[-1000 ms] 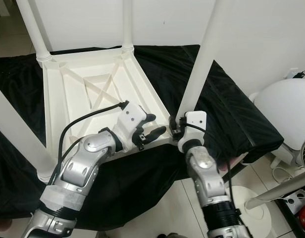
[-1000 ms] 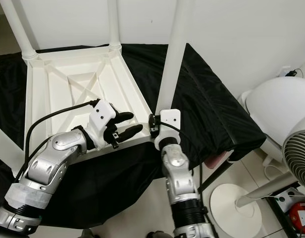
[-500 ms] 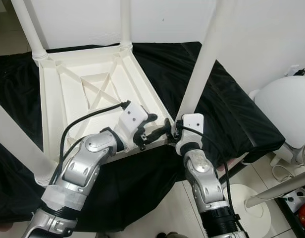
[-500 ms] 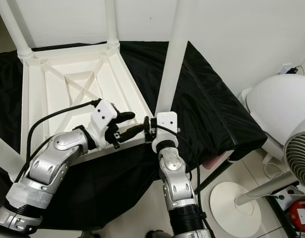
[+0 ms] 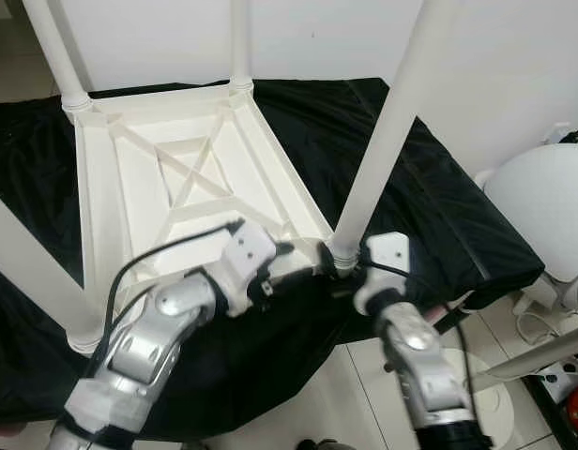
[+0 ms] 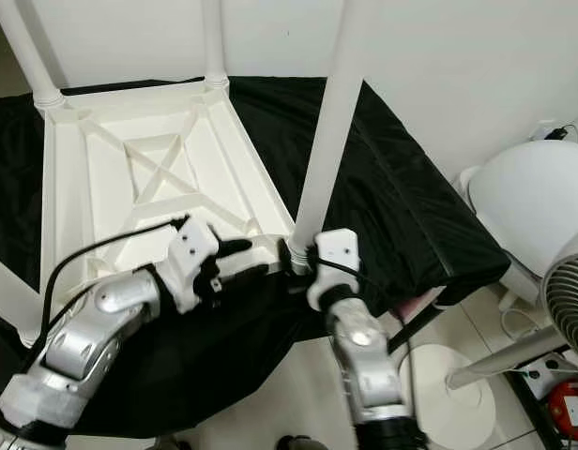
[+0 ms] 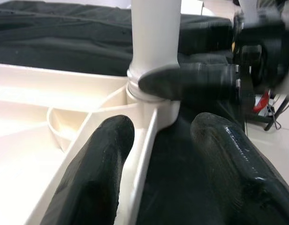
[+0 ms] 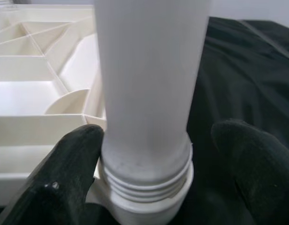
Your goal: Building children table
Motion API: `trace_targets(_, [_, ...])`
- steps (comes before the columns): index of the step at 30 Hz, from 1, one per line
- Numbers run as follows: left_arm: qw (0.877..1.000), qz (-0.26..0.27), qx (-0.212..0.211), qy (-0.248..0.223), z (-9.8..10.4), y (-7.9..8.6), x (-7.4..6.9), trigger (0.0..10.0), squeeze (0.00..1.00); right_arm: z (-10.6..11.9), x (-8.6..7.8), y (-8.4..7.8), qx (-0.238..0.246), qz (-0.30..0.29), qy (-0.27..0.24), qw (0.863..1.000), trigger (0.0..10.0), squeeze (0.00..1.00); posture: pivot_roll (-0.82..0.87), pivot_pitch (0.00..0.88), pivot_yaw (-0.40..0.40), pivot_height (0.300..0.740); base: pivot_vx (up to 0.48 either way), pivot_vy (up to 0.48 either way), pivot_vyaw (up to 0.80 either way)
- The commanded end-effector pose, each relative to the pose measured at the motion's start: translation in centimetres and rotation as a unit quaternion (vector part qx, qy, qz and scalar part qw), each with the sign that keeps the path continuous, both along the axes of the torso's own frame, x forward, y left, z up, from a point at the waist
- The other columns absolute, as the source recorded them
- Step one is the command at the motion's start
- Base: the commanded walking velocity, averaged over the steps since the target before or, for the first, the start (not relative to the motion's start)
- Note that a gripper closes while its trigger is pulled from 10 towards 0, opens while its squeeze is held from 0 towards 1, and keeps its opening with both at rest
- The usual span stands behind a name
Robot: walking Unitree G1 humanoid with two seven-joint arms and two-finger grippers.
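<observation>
Fingers of the right gripper (image 8: 149,154) stand spread on either side of the white table leg (image 8: 147,84), one fingertip (image 8: 74,154) touching its threaded base where it sits in the corner socket (image 5: 338,255) of the upturned table top (image 5: 139,187). The left gripper (image 7: 158,136) is likewise parted, straddling the frame rim (image 7: 142,154) just beside that socket — ahead of it, the leg. To seat the leg well, the right gripper should probably close squarely on the threads and turn without tilting the leg, while the left steadies the frame on the black cloth (image 5: 439,187).
</observation>
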State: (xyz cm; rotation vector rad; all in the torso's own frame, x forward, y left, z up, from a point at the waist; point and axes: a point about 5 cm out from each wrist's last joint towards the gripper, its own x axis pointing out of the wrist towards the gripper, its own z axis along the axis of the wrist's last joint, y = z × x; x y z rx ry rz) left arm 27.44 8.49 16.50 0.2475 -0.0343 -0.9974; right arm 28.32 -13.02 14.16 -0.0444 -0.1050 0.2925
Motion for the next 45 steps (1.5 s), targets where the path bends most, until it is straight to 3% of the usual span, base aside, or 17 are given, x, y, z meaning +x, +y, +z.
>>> trace_targets(1, [0.998, -0.057, 0.003, 0.002, 0.2, -0.8, -0.7, 10.0, 0.00, 0.0, 0.0, -0.2, -0.010, 0.022, -0.004, 1.000, 10.0, 0.00, 0.02, 0.099, -0.047, 0.740, 0.000, 0.000, 0.00])
trace_targets(6, [0.997, -0.075, 0.011, -0.002, 0.2, -1.1, -1.1, 10.0, 0.00, 0.1, 0.4, -0.8, -0.033, 0.056, -0.009, 0.998, 10.0, 0.00, 0.02, 0.094, -0.045, 0.740, 0.000, 0.000, 0.00])
trace_targets(10, [0.997, -0.082, 0.015, -0.007, 0.2, -1.4, -1.1, 10.0, 0.00, 0.8, 1.8, -1.6, -0.055, 0.103, -0.014, 0.993, 10.0, 0.00, 0.02, 0.077, -0.048, 0.740, 0.000, 0.000, 0.00])
trace_targets(17, [0.997, -0.079, 0.017, -0.009, 0.2, -1.3, -1.1, 10.0, 0.00, 1.1, 2.6, -1.5, -0.058, 0.142, -0.011, 0.988, 10.0, 0.00, 0.02, 0.077, -0.048, 0.740, 0.000, 0.000, 0.00])
trace_targets(20, [0.997, -0.062, 0.026, -0.023, 0.7, -0.3, -0.3, 10.0, 0.00, 1.3, 3.9, -0.8, -0.078, 0.195, -0.002, 0.978, 10.0, 0.00, 0.04, 0.062, -0.060, 0.740, 0.000, 0.000, 0.00])
trace_targets(26, [0.998, -0.057, 0.030, -0.026, 0.8, 0.0, 0.0, 10.0, 0.00, 1.3, 4.4, -0.8, -0.085, 0.219, 0.001, 0.972, 10.0, 0.00, 0.04, 0.059, -0.061, 0.740, 0.000, 0.000, 0.00])
trace_targets(27, [0.997, -0.059, 0.032, -0.027, 0.9, 0.0, -0.2, 10.0, 0.00, 1.3, 4.7, -0.7, -0.096, 0.231, 0.001, 0.968, 4.5, 0.00, 0.05, 0.057, -0.062, 0.740, 0.000, 0.000, 0.00])
trace_targets(28, [0.997, -0.059, 0.032, -0.027, 0.9, 0.0, -0.2, 10.0, 0.00, 1.3, 4.7, -0.7, -0.096, 0.231, 0.001, 0.968, 4.5, 0.00, 0.05, 0.057, -0.062, 0.740, 0.000, 0.000, 0.00])
trace_targets(29, [0.997, -0.061, 0.034, -0.028, 0.9, 0.0, -0.3, 10.0, 0.00, 1.3, 5.0, -0.7, -0.107, 0.240, 0.004, 0.965, 1.5, 0.00, 0.05, 0.057, -0.064, 0.740, 0.000, 0.000, 0.00])
trace_targets(30, [0.997, -0.062, 0.035, -0.029, 0.9, 0.0, -0.3, 10.0, 0.00, 1.2, 5.3, -0.8, -0.116, 0.252, 0.008, 0.961, 0.0, 0.00, 0.05, 0.057, -0.064, 0.740, 0.000, 0.000, 0.00])
trace_targets(37, [0.997, -0.064, 0.034, -0.032, 0.9, -0.2, -0.4, 10.0, 0.00, 0.7, 5.5, -1.2, -0.114, 0.265, 0.023, 0.957, 0.0, 0.00, 0.06, 0.056, -0.074, 0.740, 0.000, 0.000, 0.00])
trace_targets(38, [0.997, -0.062, 0.034, -0.030, 0.8, -0.1, -0.4, 10.0, 0.00, 0.5, 5.5, -1.3, -0.103, 0.260, 0.028, 0.960, 1.0, 0.00, 0.06, 0.056, -0.074, 0.740, 0.000, 0.000, 0.00])
trace_targets(39, [0.997, -0.062, 0.034, -0.030, 0.8, -0.1, -0.4, 10.0, 0.00, 0.5, 5.5, -1.3, -0.103, 0.260, 0.028, 0.960, 1.0, 0.00, 0.06, 0.056, -0.074, 0.740, 0.000, 0.000, 0.00])
trace_targets(40, [0.997, -0.060, 0.033, -0.028, 0.7, 0.0, -0.4, 10.0, 0.00, 0.4, 5.4, -1.3, -0.087, 0.249, 0.032, 0.964, 10.0, 0.00, 0.06, 0.058, -0.075, 0.740, 0.000, 0.000, 0.00])
trace_targets(45, [0.998, -0.053, 0.029, -0.030, 0.6, 0.1, -0.2, 10.0, 0.00, 0.2, 5.2, -1.1, -0.072, 0.210, 0.037, 0.974, 10.0, 0.00, 0.05, 0.061, -0.072, 0.740, 0.000, 0.000, 0.00])
